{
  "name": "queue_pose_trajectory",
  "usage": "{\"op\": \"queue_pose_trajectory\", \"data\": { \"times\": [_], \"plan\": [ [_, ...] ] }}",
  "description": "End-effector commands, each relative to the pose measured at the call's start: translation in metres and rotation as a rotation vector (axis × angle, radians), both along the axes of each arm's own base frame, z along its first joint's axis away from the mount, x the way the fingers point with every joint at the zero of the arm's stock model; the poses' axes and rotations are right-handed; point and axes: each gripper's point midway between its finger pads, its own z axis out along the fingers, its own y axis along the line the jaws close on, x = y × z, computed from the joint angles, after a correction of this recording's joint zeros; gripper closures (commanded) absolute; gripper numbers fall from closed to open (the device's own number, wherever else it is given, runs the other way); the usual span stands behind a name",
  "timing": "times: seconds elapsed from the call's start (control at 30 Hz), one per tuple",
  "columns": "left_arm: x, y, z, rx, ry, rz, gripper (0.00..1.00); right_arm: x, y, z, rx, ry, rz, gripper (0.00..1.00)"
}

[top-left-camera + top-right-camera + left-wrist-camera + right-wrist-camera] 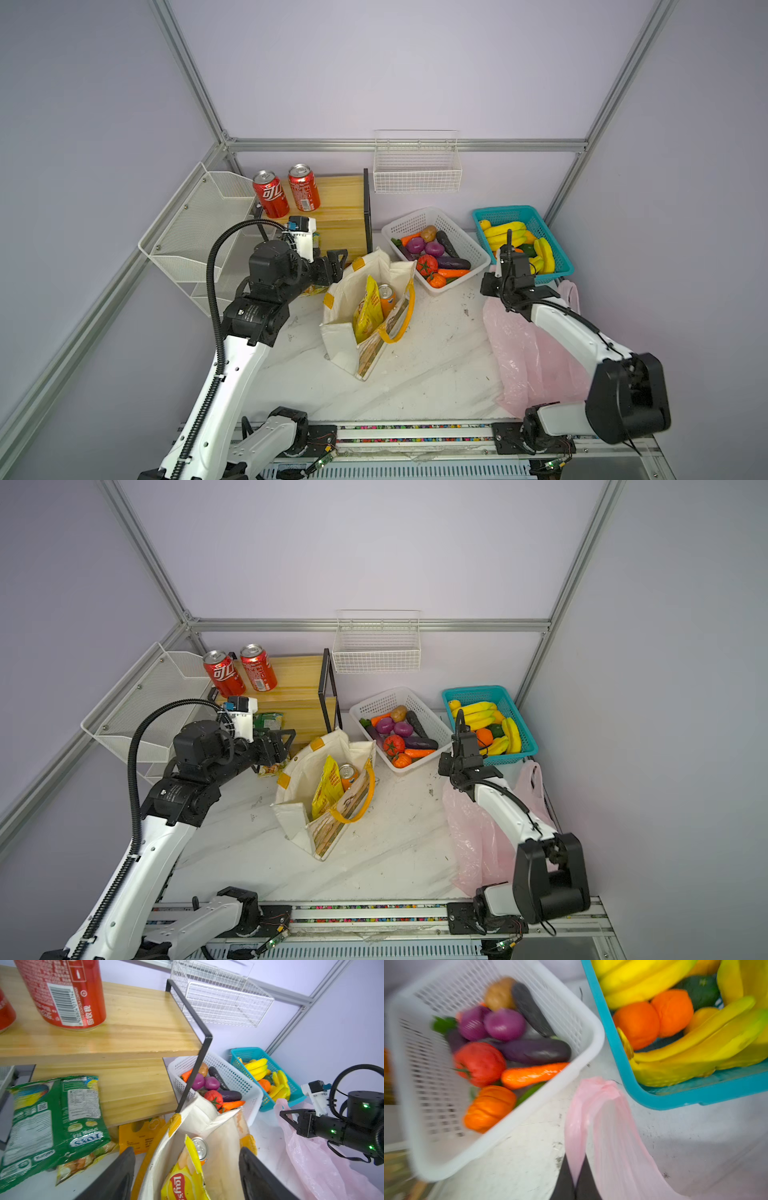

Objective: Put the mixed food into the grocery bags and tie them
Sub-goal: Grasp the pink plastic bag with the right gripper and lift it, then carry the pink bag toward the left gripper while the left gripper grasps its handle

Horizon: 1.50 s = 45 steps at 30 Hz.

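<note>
We see a cream tote (340, 336) with yellow-orange handles (410, 305), a yellow crisp packet (365, 313), an orange soda can (387, 298), a pale pink plastic bag (515, 353), red cola cans (271, 199), a teal basket (555, 253) and a white, grey-veined bench (436, 361).

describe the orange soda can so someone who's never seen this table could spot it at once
On the white marble tabletop sits an open cream canvas tote with yellow-orange handles. Inside it, next to a yellow crisp packet, is the orange soda can, silver top up. It is the only orange can; the two red cola cans stand on the wooden shelf.
</note>
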Motion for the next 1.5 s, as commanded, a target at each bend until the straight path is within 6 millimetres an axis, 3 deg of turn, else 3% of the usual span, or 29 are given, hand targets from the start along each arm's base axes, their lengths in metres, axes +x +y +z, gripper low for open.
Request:
{"op": "queue_pose_trajectory", "data": {
  "times": [0.0,0.17,0.3,0.4,0.5,0.67,0.87,0.97,1.07,1.13,1.23,1.3,1.37,1.47],
  "plan": [
    [-0.01,-0.027,0.025,-0.153,-0.077,-0.148,0.23,-0.03,0.03,0.066,0.187,-0.152,0.155,1.0],
    [-0.038,-0.075,0.053,-0.288,-0.191,-0.421,0.24,-0.068,0.072,0.163,0.396,-0.386,0.421,1.0],
    [-0.07,-0.114,0.068,-0.225,-0.295,-0.55,0.21,-0.082,0.099,0.21,0.49,-0.498,0.565,1.0],
    [-0.083,-0.149,0.06,-0.218,-0.271,-0.634,0.21,-0.088,0.116,0.238,0.564,-0.584,0.604,1.0],
    [-0.087,-0.182,0.043,-0.209,-0.221,-0.681,0.2,-0.087,0.129,0.256,0.591,-0.637,0.597,1.0],
    [-0.078,-0.228,0.008,-0.157,-0.136,-0.679,0.2,-0.081,0.142,0.264,0.641,-0.644,0.553,1.0],
    [-0.063,-0.264,-0.025,-0.079,-0.079,-0.644,0.24,-0.081,0.14,0.271,0.702,-0.666,0.503,1.0],
    [-0.05,-0.266,-0.033,-0.048,-0.083,-0.595,0.42,-0.084,0.142,0.271,0.721,-0.664,0.517,1.0],
    [-0.044,-0.259,-0.037,0.004,-0.103,-0.576,0.73,-0.086,0.142,0.265,0.668,-0.647,0.523,1.0],
    [-0.048,-0.25,-0.035,0.036,-0.139,-0.633,0.87,-0.089,0.14,0.258,0.552,-0.629,0.545,0.8],
    [-0.053,-0.227,-0.032,0.019,-0.153,-0.689,0.93,-0.094,0.121,0.25,0.361,-0.628,0.502,0.47],
    [-0.062,-0.217,-0.028,0.018,-0.205,-0.761,0.95,-0.1,0.107,0.247,0.256,-0.641,0.483,0.32],
    [-0.07,-0.209,-0.024,0.048,-0.264,-0.791,1.0,-0.106,0.102,0.247,0.183,-0.653,0.499,0.22],
    [-0.075,-0.199,-0.021,0.076,-0.321,-0.826,1.0,-0.098,0.096,0.243,0.114,-0.635,0.498,0.2]
  ]
}}
